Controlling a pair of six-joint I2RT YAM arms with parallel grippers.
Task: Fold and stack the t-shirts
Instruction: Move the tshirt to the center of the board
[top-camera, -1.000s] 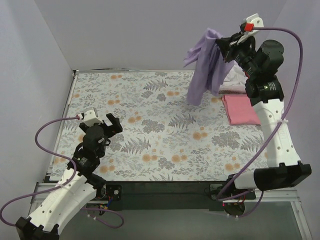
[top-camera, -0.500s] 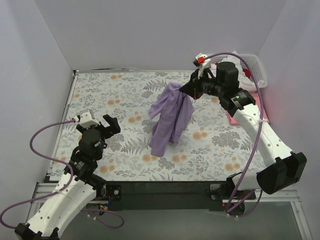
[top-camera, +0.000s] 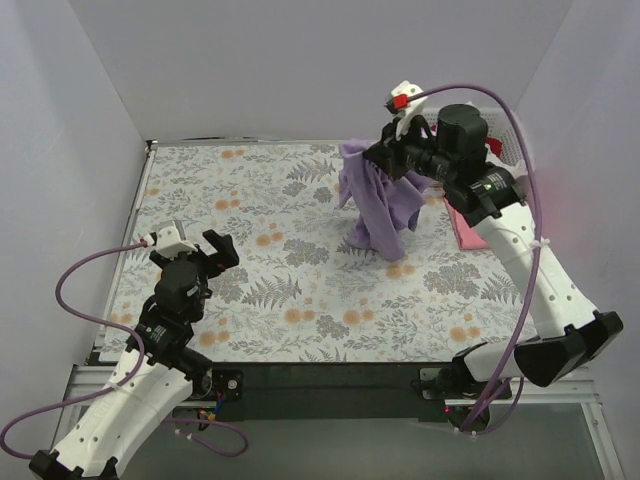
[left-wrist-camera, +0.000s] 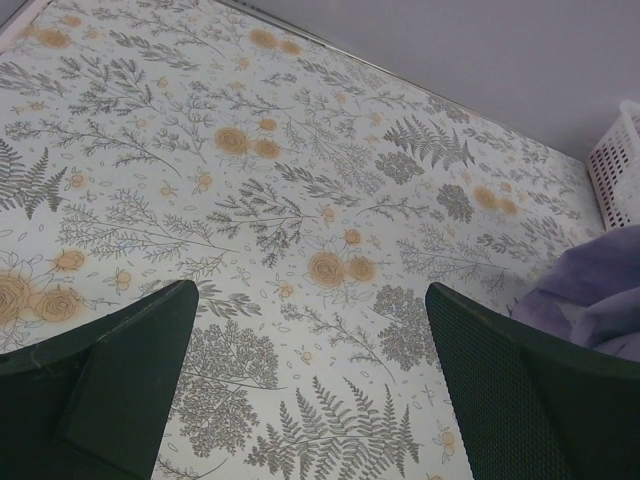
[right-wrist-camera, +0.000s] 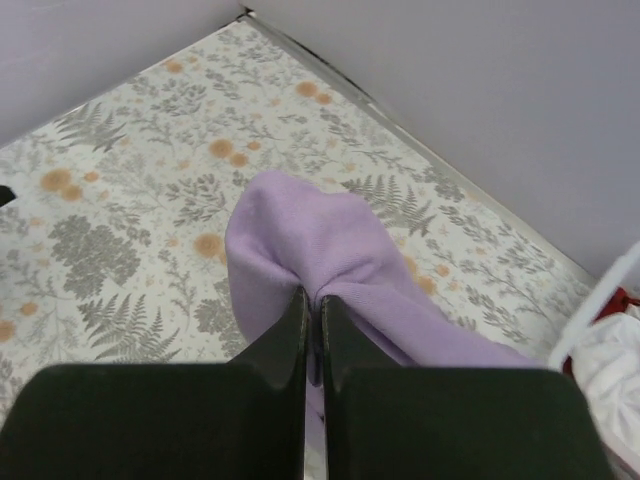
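A lavender-purple t-shirt (top-camera: 380, 205) hangs bunched from my right gripper (top-camera: 375, 158), its lower end reaching the floral cloth at the back middle-right. In the right wrist view that gripper (right-wrist-camera: 312, 297) is shut on a pinched fold of the t-shirt (right-wrist-camera: 300, 225). A pink t-shirt (top-camera: 466, 230) lies flat at the right, partly behind the right arm. My left gripper (top-camera: 200, 250) hovers over the near left, open, with nothing between its fingers (left-wrist-camera: 310, 330). The lavender t-shirt (left-wrist-camera: 600, 300) shows at the right edge of the left wrist view.
A floral-patterned cloth (top-camera: 280, 230) covers the table. A white lattice basket (left-wrist-camera: 620, 165) stands in the back right corner, with white cloth (right-wrist-camera: 615, 365) and a bit of red (right-wrist-camera: 626, 298) in it. Grey walls close in the left, back and right sides.
My right gripper carried the lavender t-shirt from high at the back right out over the middle, then back toward the rear. The left arm stayed almost still.
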